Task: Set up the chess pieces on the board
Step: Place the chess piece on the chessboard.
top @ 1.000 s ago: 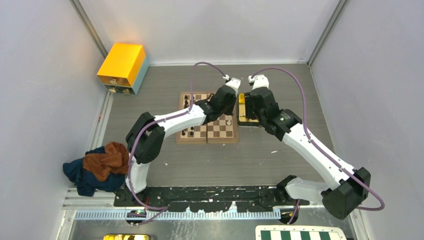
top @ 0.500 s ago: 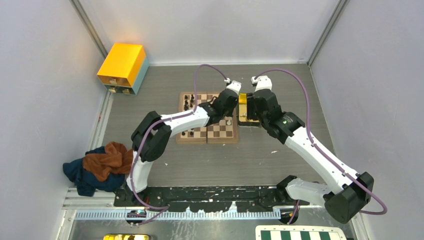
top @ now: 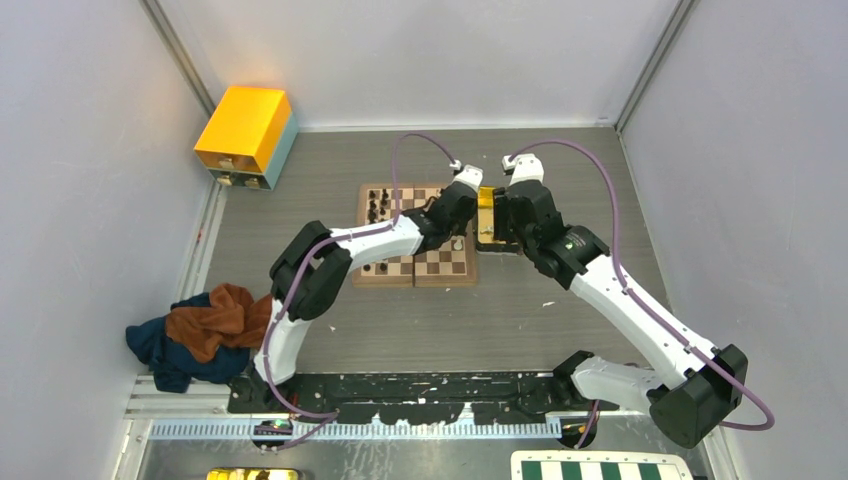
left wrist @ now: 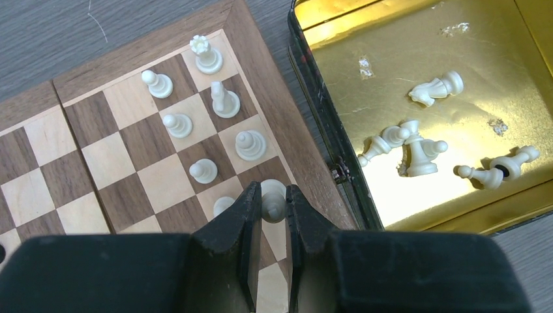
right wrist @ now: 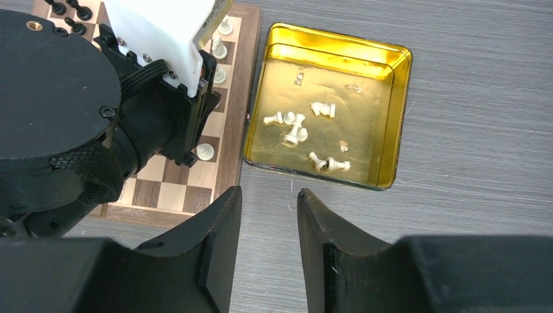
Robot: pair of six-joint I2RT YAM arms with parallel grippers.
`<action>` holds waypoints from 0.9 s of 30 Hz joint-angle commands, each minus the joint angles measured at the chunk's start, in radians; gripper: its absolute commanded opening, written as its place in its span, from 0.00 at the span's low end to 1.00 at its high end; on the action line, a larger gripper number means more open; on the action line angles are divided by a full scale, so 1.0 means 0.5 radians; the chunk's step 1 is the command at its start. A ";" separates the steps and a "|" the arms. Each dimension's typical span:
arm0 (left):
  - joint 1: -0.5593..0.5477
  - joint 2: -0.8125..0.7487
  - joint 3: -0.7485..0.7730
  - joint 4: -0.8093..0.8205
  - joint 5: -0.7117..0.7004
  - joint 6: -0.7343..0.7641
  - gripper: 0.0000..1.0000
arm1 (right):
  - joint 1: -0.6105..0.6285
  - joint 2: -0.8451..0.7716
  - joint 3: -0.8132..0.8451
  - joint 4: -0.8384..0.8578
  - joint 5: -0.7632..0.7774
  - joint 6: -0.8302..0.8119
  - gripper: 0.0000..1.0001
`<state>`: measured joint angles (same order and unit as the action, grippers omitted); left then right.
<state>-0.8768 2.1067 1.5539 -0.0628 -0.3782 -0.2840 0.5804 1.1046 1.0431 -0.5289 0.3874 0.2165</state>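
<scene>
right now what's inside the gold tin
A handful of white chess pieces lie tipped over in the gold tin, no black ones. From above, the right arm covers most of the tin.

From above, we see the left arm [top: 370,240] covering the middle of the board [top: 445,268], and the right arm [top: 610,285] hiding most of the gold tray [top: 485,205]. In the left wrist view, the left tool [left wrist: 272,202] hides the base of a white piece [left wrist: 273,194]; its type we cannot tell.
</scene>
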 commanded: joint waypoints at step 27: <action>0.005 0.031 0.155 -0.014 -0.142 -0.139 0.05 | -0.004 -0.038 -0.034 0.140 0.016 0.015 0.44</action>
<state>-0.8768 2.1338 1.5990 -0.0727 -0.4068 -0.3248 0.5804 1.1042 1.0279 -0.5159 0.3866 0.2165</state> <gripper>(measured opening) 0.173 0.438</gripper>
